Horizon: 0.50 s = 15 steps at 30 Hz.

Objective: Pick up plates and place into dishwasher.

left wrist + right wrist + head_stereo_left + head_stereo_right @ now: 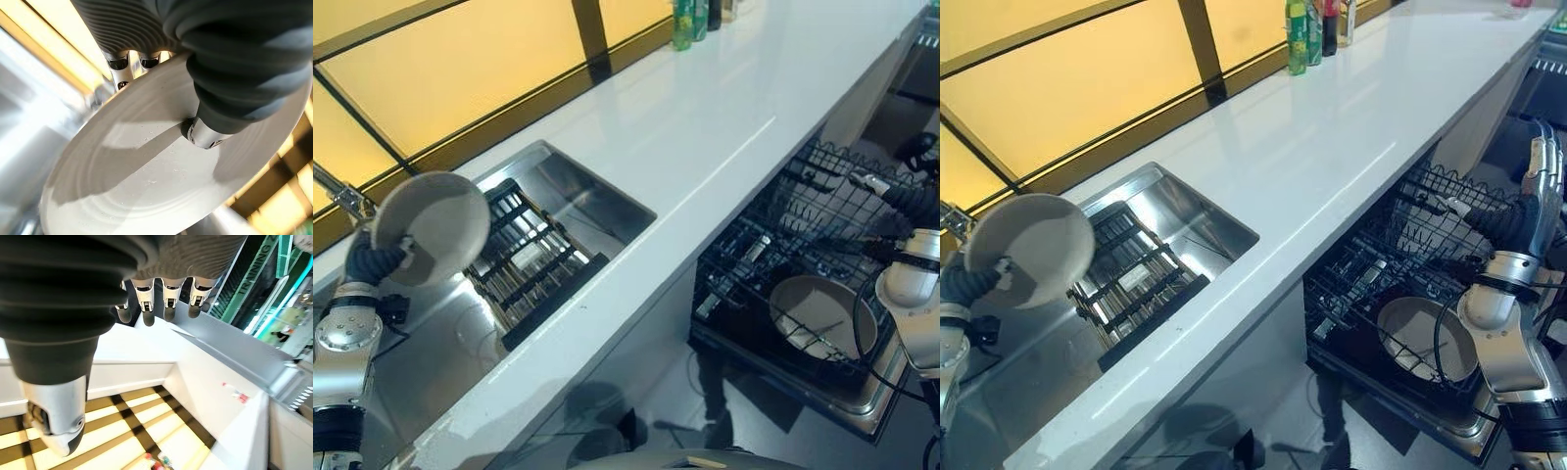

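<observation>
Left hand [215, 98] pinches plate [431, 227] above sink [563, 186]; right hand [161, 293] relaxed; dishwasher rack [803, 245] holds plate [822, 315].

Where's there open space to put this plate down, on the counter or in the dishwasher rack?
The white counter lies bare between the sink and the bottles at its far end. The dishwasher rack is tighter: one plate fills its near corner, wire tines elsewhere. The left hand holds the raised plate.
</observation>
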### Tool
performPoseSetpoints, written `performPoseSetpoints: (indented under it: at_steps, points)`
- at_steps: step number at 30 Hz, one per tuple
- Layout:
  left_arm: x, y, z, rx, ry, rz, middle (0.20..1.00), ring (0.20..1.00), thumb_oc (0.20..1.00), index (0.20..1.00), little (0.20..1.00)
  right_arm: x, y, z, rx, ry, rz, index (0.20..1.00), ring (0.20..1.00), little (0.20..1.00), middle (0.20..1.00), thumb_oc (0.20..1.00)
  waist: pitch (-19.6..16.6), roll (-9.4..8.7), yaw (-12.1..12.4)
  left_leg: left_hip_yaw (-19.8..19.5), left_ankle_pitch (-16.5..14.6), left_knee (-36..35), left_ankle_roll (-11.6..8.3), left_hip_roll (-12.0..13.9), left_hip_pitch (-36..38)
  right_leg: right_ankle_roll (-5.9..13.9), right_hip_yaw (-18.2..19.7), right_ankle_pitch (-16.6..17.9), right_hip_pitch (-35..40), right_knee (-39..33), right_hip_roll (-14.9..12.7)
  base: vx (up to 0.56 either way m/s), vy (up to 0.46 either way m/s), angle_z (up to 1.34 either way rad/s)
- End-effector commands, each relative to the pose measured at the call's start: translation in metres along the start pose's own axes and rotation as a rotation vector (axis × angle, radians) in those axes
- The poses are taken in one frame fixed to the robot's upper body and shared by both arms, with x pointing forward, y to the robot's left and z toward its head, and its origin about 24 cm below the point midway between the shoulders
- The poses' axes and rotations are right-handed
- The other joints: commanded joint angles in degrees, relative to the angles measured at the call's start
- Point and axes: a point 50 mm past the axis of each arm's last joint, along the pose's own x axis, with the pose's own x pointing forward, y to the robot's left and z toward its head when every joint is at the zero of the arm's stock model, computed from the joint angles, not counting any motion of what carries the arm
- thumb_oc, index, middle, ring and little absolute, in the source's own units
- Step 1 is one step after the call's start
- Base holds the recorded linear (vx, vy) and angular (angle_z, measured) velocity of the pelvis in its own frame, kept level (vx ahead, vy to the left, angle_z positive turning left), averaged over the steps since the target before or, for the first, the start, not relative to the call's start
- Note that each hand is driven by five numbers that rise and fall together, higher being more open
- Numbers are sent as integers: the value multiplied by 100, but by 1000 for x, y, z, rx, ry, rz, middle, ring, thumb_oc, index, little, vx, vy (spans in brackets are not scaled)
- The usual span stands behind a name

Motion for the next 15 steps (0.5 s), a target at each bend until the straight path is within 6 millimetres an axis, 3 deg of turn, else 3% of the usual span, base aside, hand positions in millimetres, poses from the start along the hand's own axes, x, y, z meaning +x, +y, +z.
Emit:
performPoseSetpoints:
  at_steps: [1,6,15]
  points:
    - [7,33,46,-9,-246,233,200,200,200,200,200,23,-15,42,121,-210,-149,1000,1000,1000,1000,1000,-224,-78,235,-64,-548,508,-287,346,-99,-284,-279,-430,-497,976,10,-73,-96,5]
    - [0,31,79,-89,-448,322,200,200,200,200,200,32,-16,74,239,-332,-198,1000,1000,1000,1000,1000,-357,-217,395,-146,-540,455,-315,372,-102,-312,-376,-439,-411,904,74,-72,-71,4]
    - [-12,-14,145,-230,-801,212,200,200,200,200,200,33,11,136,615,-478,27,1000,1000,1000,1000,1000,-544,-334,578,-300,-448,306,-357,393,-135,-380,-531,-555,-283,940,170,-62,-33,10]
